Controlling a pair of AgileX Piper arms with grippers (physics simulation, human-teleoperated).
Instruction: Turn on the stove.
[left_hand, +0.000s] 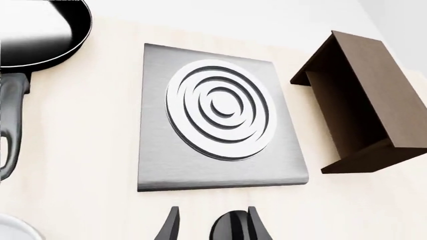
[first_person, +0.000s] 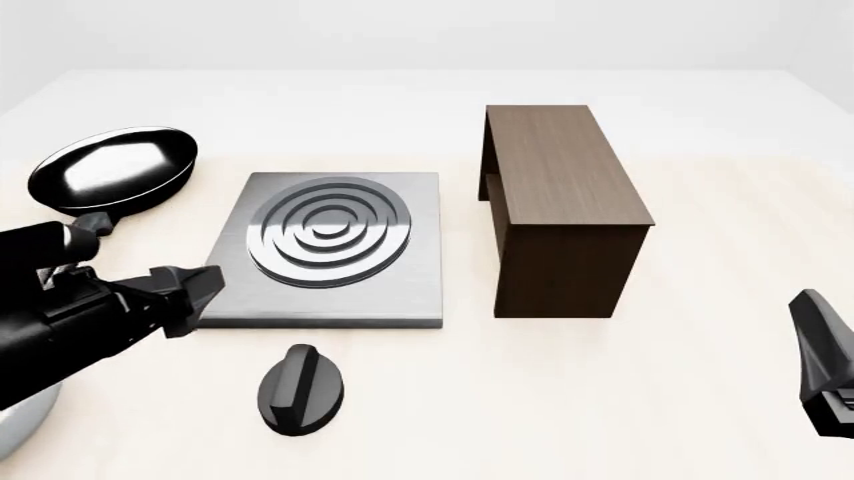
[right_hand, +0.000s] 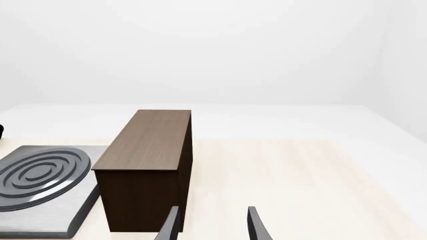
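Observation:
The stove (first_person: 414, 290) is a flat grey metal slab with a round ringed burner (first_person: 331, 232); it also shows in the left wrist view (left_hand: 160, 150) and the right wrist view (right_hand: 47, 210). Its black oval ridged knob (first_person: 302, 388) lies on the table just in front of the slab. My left gripper (first_person: 206, 292) hovers open at the slab's front left corner, left of the knob and not touching it. In the left wrist view the knob (left_hand: 230, 227) shows between the spread fingers of the left gripper (left_hand: 212, 227). My right gripper (first_person: 809, 315) (right_hand: 212, 227) is open and empty at the far right.
A black frying pan (first_person: 118, 165) (left_hand: 40, 35) lies left of the stove. Right of the slab stands a tall dark brown wooden box, open on its left side. A pale round object (first_person: 20, 435) sits at the front left corner, under my left arm.

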